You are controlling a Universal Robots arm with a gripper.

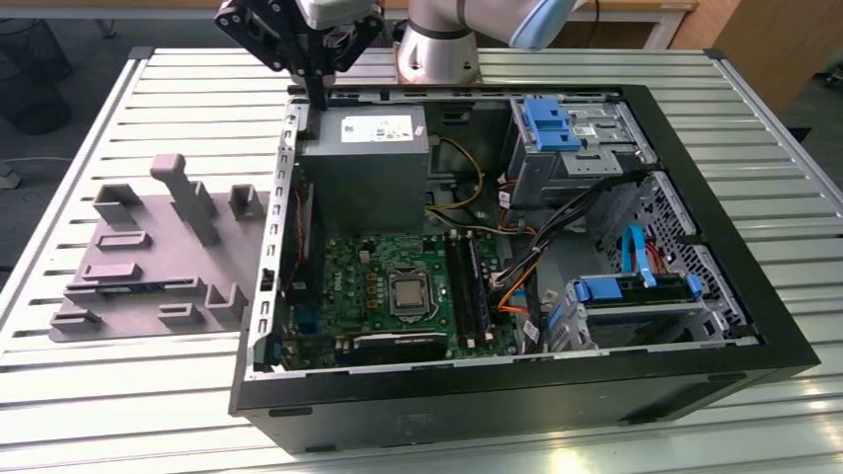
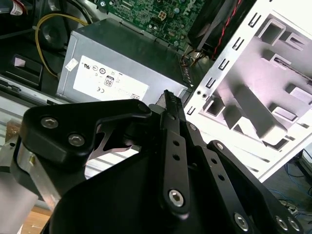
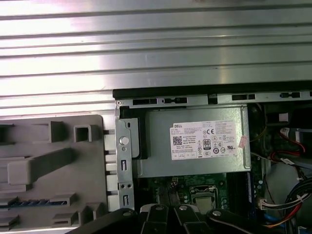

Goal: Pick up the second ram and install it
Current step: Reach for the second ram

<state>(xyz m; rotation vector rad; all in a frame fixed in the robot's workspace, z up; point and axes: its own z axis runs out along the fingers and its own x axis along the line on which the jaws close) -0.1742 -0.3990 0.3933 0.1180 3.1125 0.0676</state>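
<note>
My gripper (image 1: pixel 316 105) hangs over the far left corner of the open computer case (image 1: pixel 527 395), above the grey power supply (image 1: pixel 363 158). In the second wrist view its fingertips (image 2: pixel 168 96) are pressed together with nothing between them. The second ram (image 3: pixel 35 202) shows in the first wrist view as a thin dark blue-green strip lying in a slot of the grey fixture (image 3: pixel 58 146) beside the case. The gripper is well apart from it. The long black memory slots (image 1: pixel 464 281) lie on the green motherboard (image 1: pixel 382 286).
The case stands on a slatted metal table (image 1: pixel 158 89). The grey fixture (image 1: pixel 145 257) sits to the exterior view's left of the case and has an upright wedge (image 1: pixel 188 193). Blue drive brackets (image 1: pixel 551 123), cables (image 1: pixel 527 267) and the case rim (image 1: pixel 279 197) surround the motherboard.
</note>
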